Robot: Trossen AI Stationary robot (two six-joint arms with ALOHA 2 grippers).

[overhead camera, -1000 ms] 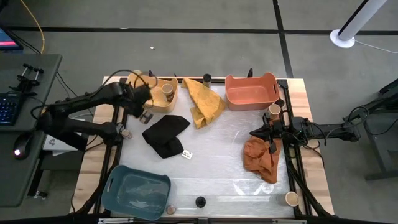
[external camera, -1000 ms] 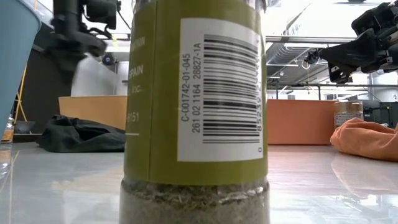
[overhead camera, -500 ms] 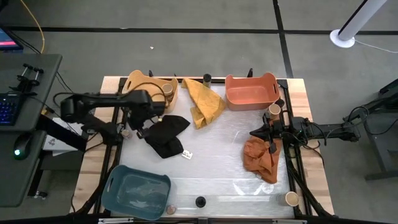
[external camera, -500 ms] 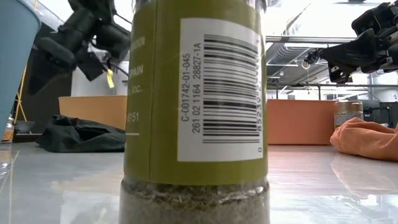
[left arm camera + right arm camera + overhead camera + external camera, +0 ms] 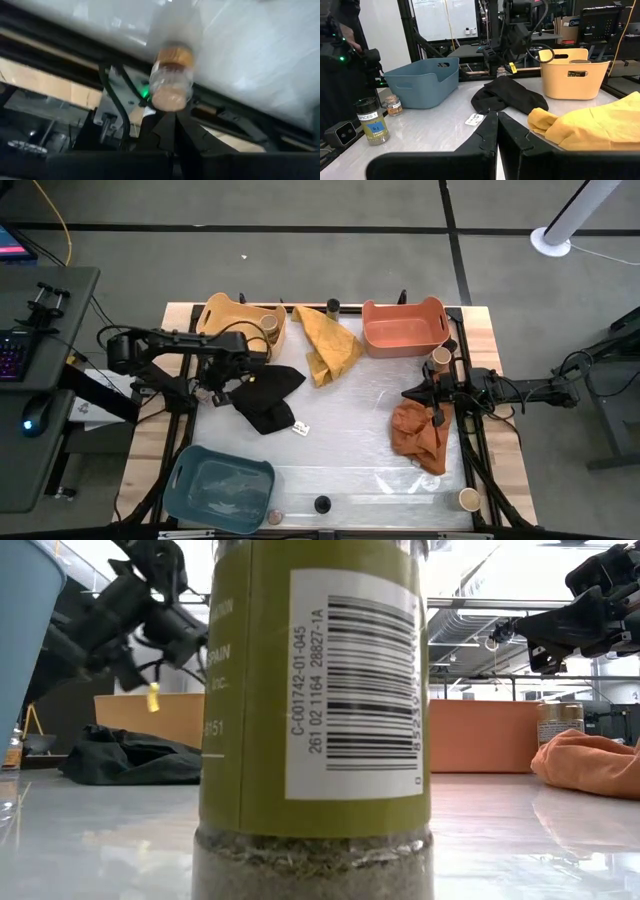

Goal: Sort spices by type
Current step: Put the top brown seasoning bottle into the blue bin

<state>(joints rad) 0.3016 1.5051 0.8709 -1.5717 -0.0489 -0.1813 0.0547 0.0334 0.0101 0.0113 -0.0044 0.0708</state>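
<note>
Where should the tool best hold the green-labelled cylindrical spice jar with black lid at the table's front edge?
Grip the green-labelled cylindrical spice jar across its round body just below the lid, coming from above: it stands upright, nothing touching it.

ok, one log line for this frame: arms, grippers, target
left gripper: over tan-capped spice jar, near black cloth | right gripper: shut, idle above orange cloth

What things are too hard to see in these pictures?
- Low view: the green-labelled jar fills the middle and hides the table behind it; the top edge cuts off its lid.
- Left wrist view: the tan-lidded jar is blurred, so its label is unreadable.
- High view: the jar in the yellow bin is too small to tell its spice.
- High view: the orange cloth hides anything under it.
</note>
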